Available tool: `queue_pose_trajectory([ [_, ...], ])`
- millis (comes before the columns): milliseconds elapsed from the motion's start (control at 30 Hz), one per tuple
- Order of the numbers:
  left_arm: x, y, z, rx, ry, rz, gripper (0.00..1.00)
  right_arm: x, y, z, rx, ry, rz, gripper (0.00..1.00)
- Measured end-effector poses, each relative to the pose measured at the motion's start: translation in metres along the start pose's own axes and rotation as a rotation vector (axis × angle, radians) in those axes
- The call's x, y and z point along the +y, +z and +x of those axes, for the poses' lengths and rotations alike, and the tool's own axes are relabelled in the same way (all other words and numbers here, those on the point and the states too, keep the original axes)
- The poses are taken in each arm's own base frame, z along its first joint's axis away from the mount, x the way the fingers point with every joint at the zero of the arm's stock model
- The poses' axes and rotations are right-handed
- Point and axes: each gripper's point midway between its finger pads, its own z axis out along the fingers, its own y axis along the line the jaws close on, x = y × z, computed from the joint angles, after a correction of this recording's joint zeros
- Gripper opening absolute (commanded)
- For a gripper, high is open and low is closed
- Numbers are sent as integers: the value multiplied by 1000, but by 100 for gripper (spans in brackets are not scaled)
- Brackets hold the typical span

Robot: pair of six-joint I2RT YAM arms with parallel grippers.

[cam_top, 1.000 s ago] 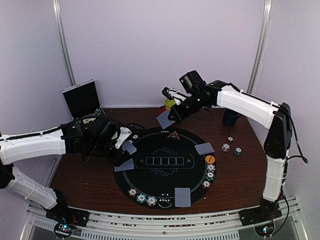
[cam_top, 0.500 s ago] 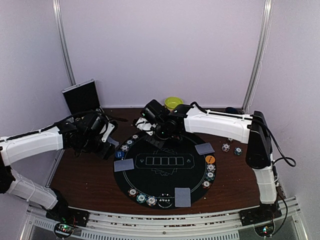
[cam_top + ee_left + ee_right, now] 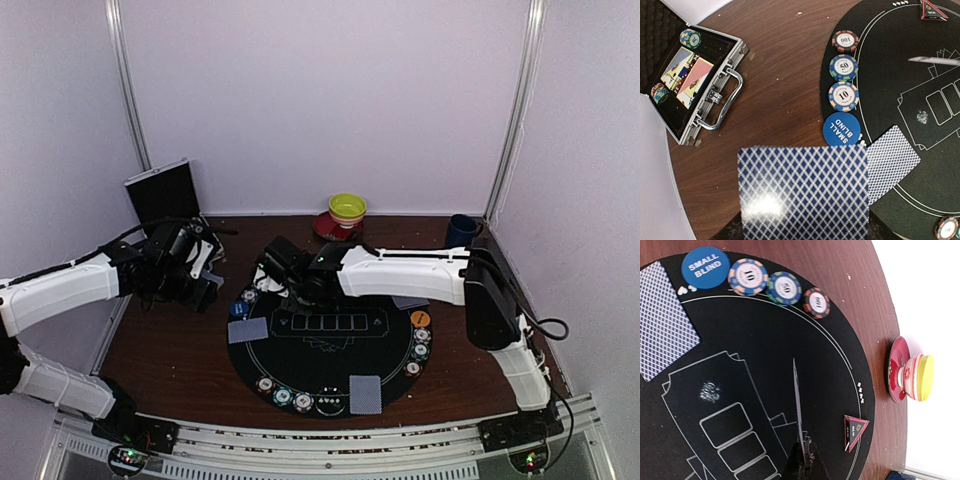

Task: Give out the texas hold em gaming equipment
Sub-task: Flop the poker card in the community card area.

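While the left pincer grips a patterned card, the right pincer clamps a second card.

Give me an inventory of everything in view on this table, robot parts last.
poker mat: one, black, round, table centre
face-down cards: three, blue-backed, at the mat's left, near and right edges
poker chips: three striped at the mat's left edge, more along its near and right edges
small blind button: one, blue, beside those three chips
orange button disc: one, mat's right edge
triangular marker: one, red-edged, mat's far side
case: one, silver, open, back left, holding chips and cards
bowl: one, yellow-green, on a red saucer, back centre
mug: one, dark blue, back right
left gripper: grips a blue-backed card, close to its camera
right gripper: shut on an edge-on card
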Motion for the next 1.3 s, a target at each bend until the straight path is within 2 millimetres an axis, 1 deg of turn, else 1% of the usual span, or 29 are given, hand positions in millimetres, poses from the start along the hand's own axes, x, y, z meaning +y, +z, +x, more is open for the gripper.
queue_pose_trajectory([
  [200,-1,0,-1,-11,-7,10,62,28,10,-9,6,-104,40,0],
  [433,-1,-2,-2,-21,-9,15,62,56,16,-10,28,-229,75,0],
  [633,-1,-4,-2,-31,-12,18,62,74,21,-9,36,-296,64,4],
  [833,-1,-6,-3,-37,-15,19,62,79,30,-18,31,-308,70,4],
  [1000,0,-7,-4,-43,-16,20,62,82,36,-12,58,-318,82,4],
  [1133,0,-8,-4,-45,-17,20,62,84,42,-3,86,-311,82,4],
  [1200,0,-8,-4,-45,-17,20,62,83,44,-1,94,-308,80,6],
  [1300,-1,-8,-4,-45,-17,22,62,81,46,1,98,-298,80,11],
])
